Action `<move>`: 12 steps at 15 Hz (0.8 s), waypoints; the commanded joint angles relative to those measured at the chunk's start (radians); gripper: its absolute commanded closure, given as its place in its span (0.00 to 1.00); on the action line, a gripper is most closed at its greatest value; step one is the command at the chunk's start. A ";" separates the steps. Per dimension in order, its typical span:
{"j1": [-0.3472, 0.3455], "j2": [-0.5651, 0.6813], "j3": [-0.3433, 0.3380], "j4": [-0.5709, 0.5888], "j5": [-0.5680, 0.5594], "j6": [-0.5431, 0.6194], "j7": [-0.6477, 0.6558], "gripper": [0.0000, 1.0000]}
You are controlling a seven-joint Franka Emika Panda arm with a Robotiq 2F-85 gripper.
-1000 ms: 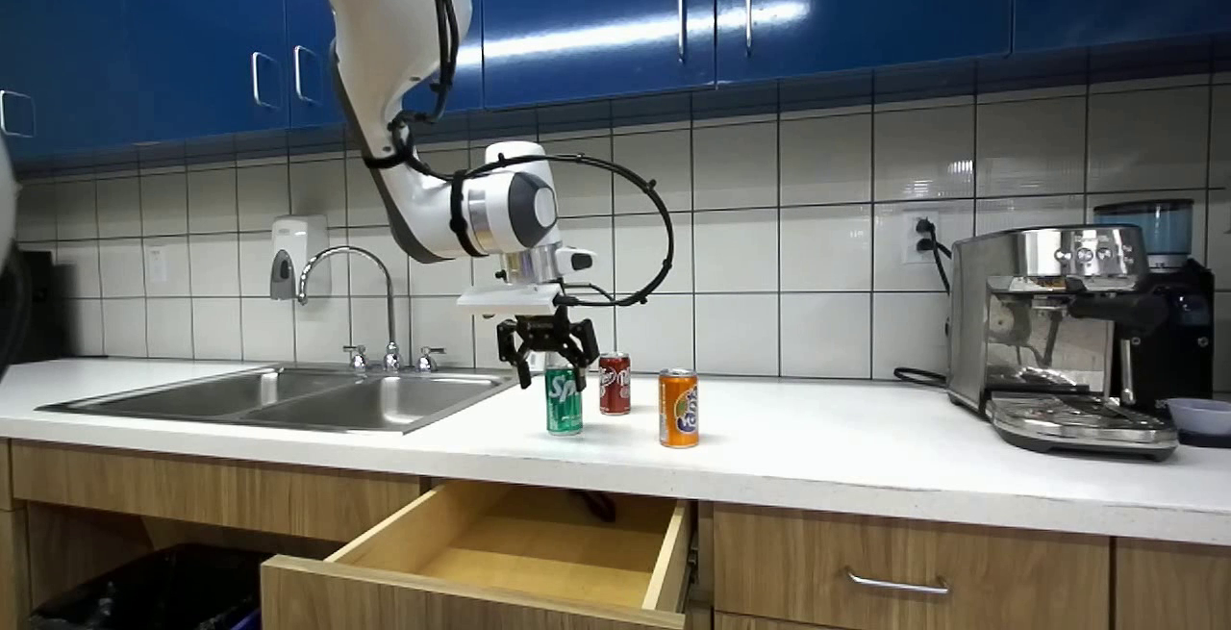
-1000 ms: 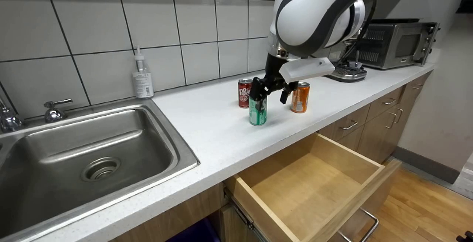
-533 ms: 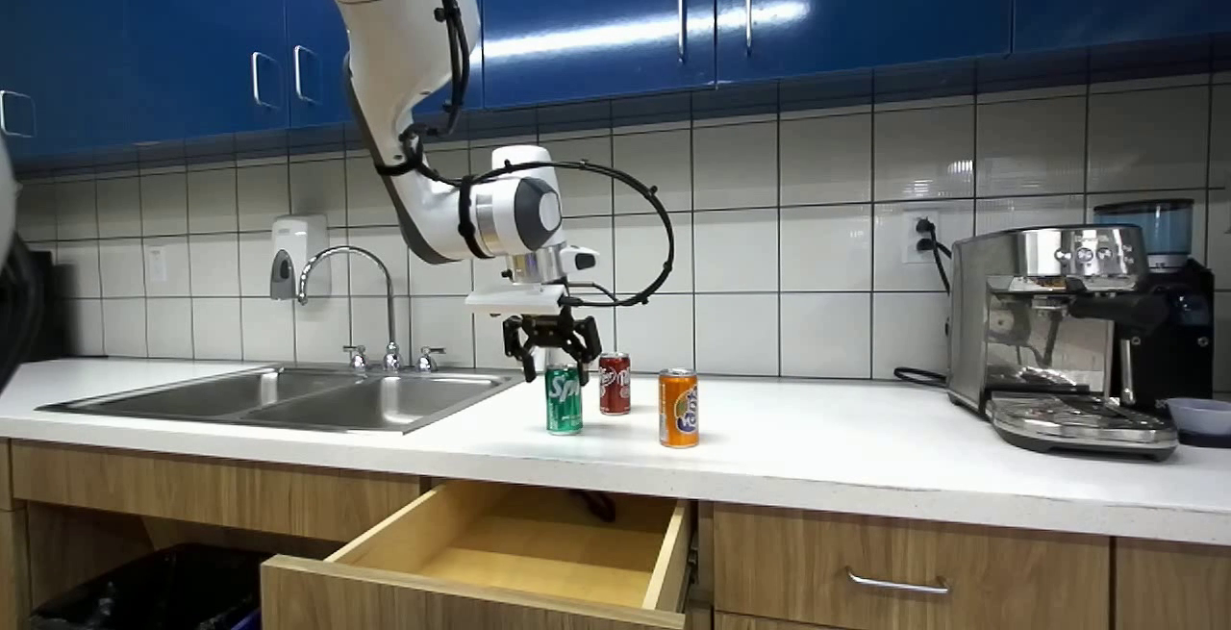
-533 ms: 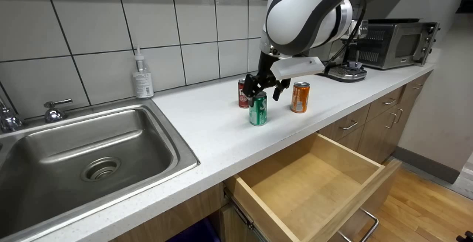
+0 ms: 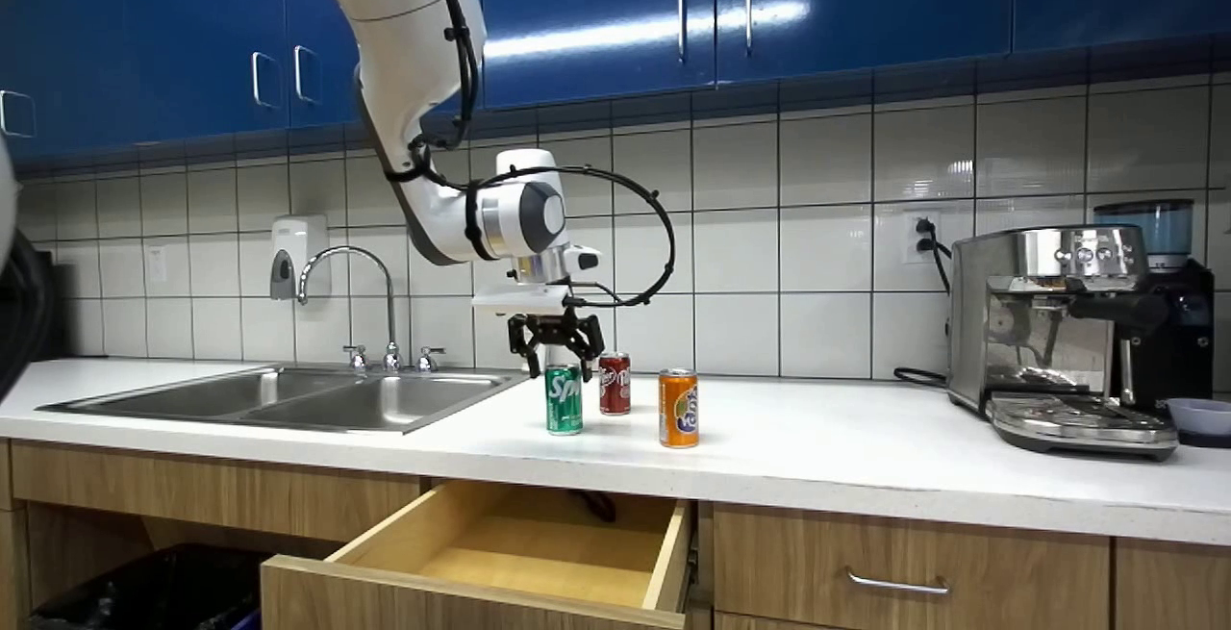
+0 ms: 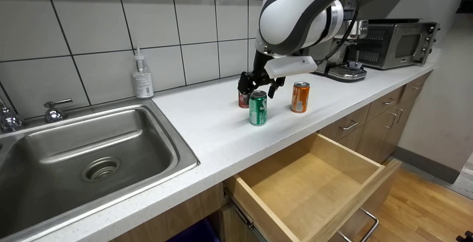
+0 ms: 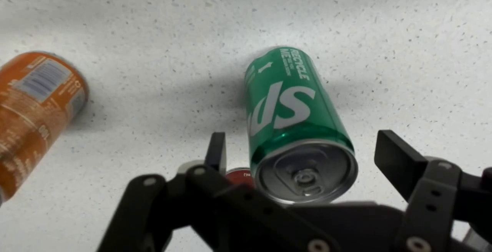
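My gripper [image 7: 303,144] is open, its fingers [image 7: 399,157] parted widely and holding nothing. Between and below them in the wrist view stands an upright green Sprite can [image 7: 284,102], with a gap on either side of its lid. In both exterior views the gripper [image 5: 560,370] hangs at about the height of the green can's [image 6: 258,111] top, a little toward the tiled wall. A dark red Dr Pepper can [image 5: 615,385] stands behind, mostly hidden by finger and green can in the wrist view. An orange Fanta can [image 5: 678,409] stands apart to one side.
Below the counter edge [image 5: 827,491] a wooden drawer [image 6: 314,183] is pulled out. A steel sink [image 6: 183,153] with a tall faucet [image 5: 389,303] lies to one side. Opposite stand a coffee machine [image 5: 1048,322] and a toaster oven [image 6: 399,46]. A soap bottle [image 6: 143,83] is by the wall.
My gripper has shifted back toward the tiled wall, uncovering more of the green can's top. Its fingers stay open. The cans and the drawer have not moved.
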 commanded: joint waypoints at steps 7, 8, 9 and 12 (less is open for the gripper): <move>-0.011 0.055 0.007 0.076 0.021 -0.034 -0.028 0.00; -0.012 0.056 0.008 0.077 0.021 -0.034 -0.029 0.00; -0.012 0.057 0.009 0.077 0.021 -0.033 -0.031 0.00; -0.010 0.062 0.007 0.081 0.019 -0.036 -0.029 0.25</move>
